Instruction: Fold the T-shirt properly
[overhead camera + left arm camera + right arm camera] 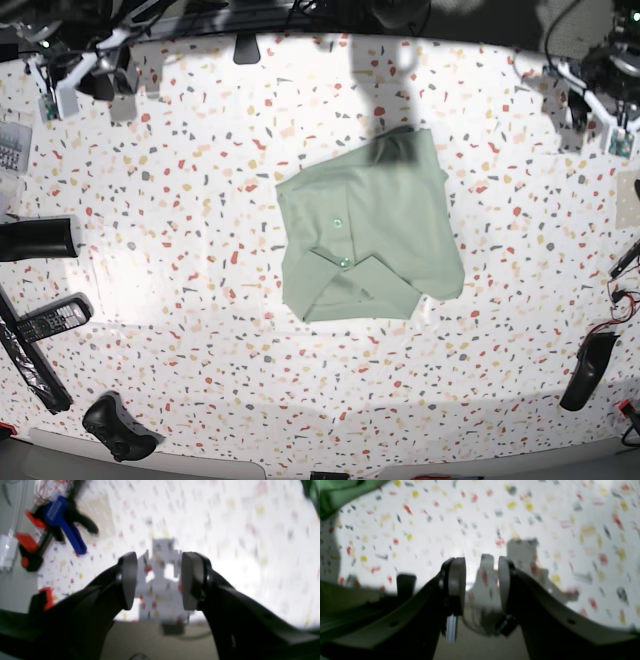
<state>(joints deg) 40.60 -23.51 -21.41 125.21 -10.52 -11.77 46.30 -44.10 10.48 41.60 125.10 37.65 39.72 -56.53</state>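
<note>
Our left claw stood parted and empty above bare bench; our right claw was likewise apart, holding nothing. The shirt lay mid-bench, well clear of both, already folded into a rough square, collar farthest. We judged only squaring its edges remained.

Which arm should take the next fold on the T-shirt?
Probably left. The T-shirt lies off-centre toward that arm's side in the base view, with a corner jutting that way. The left gripper and right gripper both stand open, empty.
</note>
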